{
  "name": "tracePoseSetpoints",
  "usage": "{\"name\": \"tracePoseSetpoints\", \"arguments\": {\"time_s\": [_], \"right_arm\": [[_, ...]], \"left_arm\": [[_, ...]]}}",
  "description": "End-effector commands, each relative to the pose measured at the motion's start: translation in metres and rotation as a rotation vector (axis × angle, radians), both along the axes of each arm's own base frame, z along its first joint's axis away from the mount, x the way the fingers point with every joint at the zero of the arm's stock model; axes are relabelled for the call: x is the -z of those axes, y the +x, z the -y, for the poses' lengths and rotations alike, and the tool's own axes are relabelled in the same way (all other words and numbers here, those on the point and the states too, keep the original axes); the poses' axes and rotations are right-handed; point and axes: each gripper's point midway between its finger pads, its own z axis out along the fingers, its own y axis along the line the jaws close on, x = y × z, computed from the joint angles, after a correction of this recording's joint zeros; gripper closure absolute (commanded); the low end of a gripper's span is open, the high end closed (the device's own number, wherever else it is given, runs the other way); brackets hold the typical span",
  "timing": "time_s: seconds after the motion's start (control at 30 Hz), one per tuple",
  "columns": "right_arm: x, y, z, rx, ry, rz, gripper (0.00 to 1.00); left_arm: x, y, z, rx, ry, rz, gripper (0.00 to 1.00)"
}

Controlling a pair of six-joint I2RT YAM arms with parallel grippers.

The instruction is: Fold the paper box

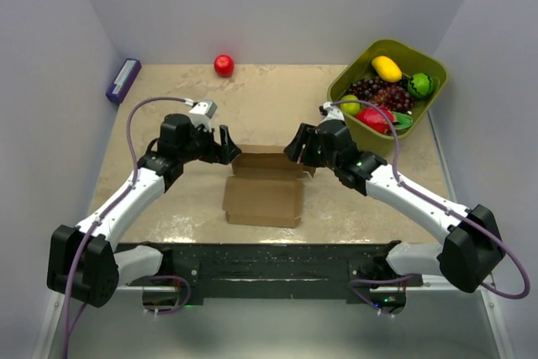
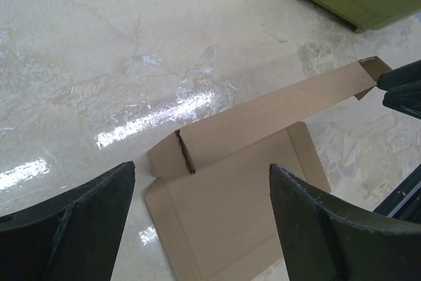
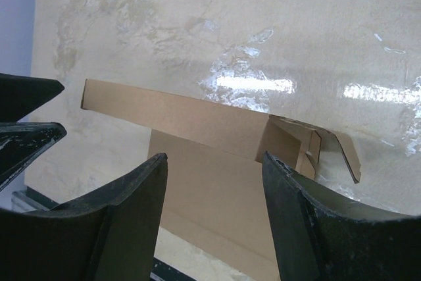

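Your paper box point(image 1: 263, 199) lies in the middle of the desk point(image 1: 168, 107), between the two arms. Its brown base panel is flat on the surface, and the long far panel stands up along the far edge. At each end of that standing panel a short tab is turned round the corner.

Your left end effector point(image 1: 225, 145) sits at the left end of the standing panel. Its fingers are spread wide with nothing gripped, and in the left wrist view the box's left corner lies below the gap. Your right end effector point(image 1: 296, 147) sits at the right end of the same panel. It is parted too, though less widely, and holds nothing. You cannot tell whether its fingertips touch the card.

A green bin point(image 1: 430, 66) of fruit stands at the far right, well apart from the box. A red ball point(image 1: 224, 65) rests at the far edge, and a purple block point(image 1: 123, 80) lies at the far left.
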Motion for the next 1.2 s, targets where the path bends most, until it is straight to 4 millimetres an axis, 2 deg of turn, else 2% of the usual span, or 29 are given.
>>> {"name": "tracePoseSetpoints", "arguments": {"time_s": [0.0, 0.3, 0.5, 0.73, 0.87, 0.9, 1.03, 1.17], "right_arm": [[0.004, 0.003, 0.009, 0.046, -0.016, -0.005, 0.37], [0.01, 0.008, 0.01, 0.054, -0.023, -0.008, 0.39], [0.015, 0.009, 0.01, 0.051, -0.019, -0.019, 0.44], [0.02, 0.011, 0.008, 0.051, 0.025, -0.028, 0.45], [0.026, 0.012, 0.007, 0.053, 0.04, -0.037, 0.46], [0.027, 0.013, 0.007, 0.054, 0.045, -0.037, 0.46], [0.029, 0.013, 0.006, 0.057, 0.061, -0.04, 0.47], [0.031, 0.013, 0.006, 0.057, 0.064, -0.044, 0.48]], "left_arm": [[0.004, 0.002, 0.003, 0.041, -0.005, 0.011, 0.15], [0.012, 0.008, 0.005, 0.04, -0.012, -0.018, 0.21], [0.01, 0.014, 0.009, 0.057, -0.046, -0.024, 0.25], [0.011, 0.018, 0.016, 0.078, -0.067, -0.033, 0.3], [0.007, 0.016, 0.02, 0.106, -0.091, -0.021, 0.32], [-0.001, 0.018, 0.021, 0.111, -0.102, 0.015, 0.32], [-0.006, 0.021, 0.018, 0.091, -0.11, 0.038, 0.32], [0.0, 0.026, 0.014, 0.063, -0.107, 0.009, 0.35]]}}
